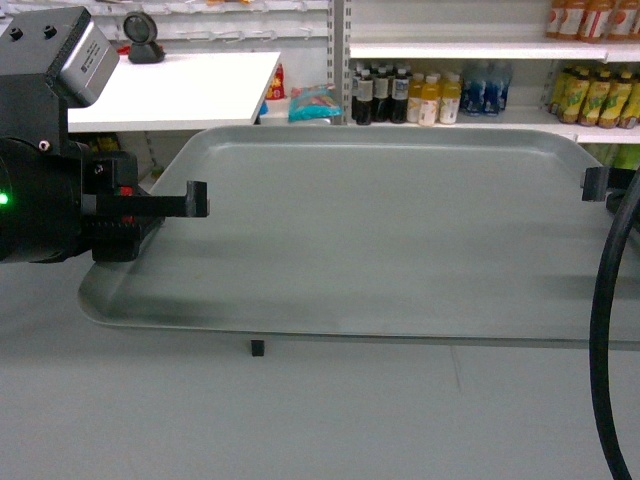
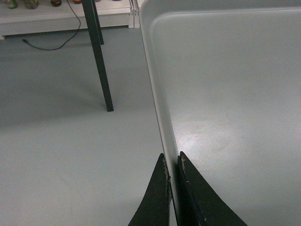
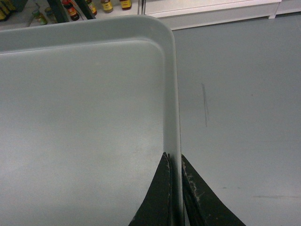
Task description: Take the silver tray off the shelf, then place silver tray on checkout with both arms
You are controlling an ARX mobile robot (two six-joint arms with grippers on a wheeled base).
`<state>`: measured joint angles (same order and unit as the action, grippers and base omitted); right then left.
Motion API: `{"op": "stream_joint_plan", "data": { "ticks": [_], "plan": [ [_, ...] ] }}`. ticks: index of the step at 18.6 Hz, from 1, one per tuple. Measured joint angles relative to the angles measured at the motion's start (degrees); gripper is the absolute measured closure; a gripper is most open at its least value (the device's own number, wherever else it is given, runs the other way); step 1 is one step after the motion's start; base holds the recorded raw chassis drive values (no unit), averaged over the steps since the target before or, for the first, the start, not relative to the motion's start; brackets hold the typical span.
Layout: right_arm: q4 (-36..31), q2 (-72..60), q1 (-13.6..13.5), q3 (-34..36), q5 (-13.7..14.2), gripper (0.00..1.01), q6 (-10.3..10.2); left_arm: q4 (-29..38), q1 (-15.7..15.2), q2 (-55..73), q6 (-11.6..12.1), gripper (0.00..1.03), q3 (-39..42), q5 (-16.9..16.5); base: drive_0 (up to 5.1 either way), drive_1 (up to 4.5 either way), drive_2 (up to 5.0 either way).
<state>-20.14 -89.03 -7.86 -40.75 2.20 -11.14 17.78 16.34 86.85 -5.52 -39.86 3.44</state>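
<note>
The silver tray (image 1: pixel 380 240) hangs level in the air above the grey floor, held at both short ends. My left gripper (image 1: pixel 192 205) is shut on its left rim; the left wrist view shows the fingers (image 2: pixel 172 162) pinching the rim of the silver tray (image 2: pixel 235 94). My right gripper (image 1: pixel 600 186) is shut on the right rim, and the right wrist view shows it (image 3: pixel 173 161) clamped well short of the far corner of the silver tray (image 3: pixel 84 103). The white checkout (image 1: pixel 180 85) lies beyond the tray at the back left. White shelf boards (image 1: pixel 440 50) stand behind.
A black device (image 1: pixel 145 40) sits on the checkout. Bottles (image 1: pixel 420 95) line the back shelves. A black table leg (image 2: pixel 101 70) and a loose cable (image 2: pixel 47 46) are on the floor to the left. A thick black cable (image 1: pixel 605 350) hangs at the right. A small black block (image 1: pixel 257 348) shows under the tray's near edge.
</note>
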Motion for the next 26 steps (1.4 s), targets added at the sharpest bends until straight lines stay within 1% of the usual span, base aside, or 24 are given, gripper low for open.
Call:
{"op": "stream_joint_plan", "data": {
  "ticks": [26],
  "plan": [
    [-0.1,0.0,0.0,0.0,0.0,0.98,0.0,0.2,0.0,0.0,0.0,1.0,0.0,0.0,-4.9,2.5,2.5]
  ]
}}
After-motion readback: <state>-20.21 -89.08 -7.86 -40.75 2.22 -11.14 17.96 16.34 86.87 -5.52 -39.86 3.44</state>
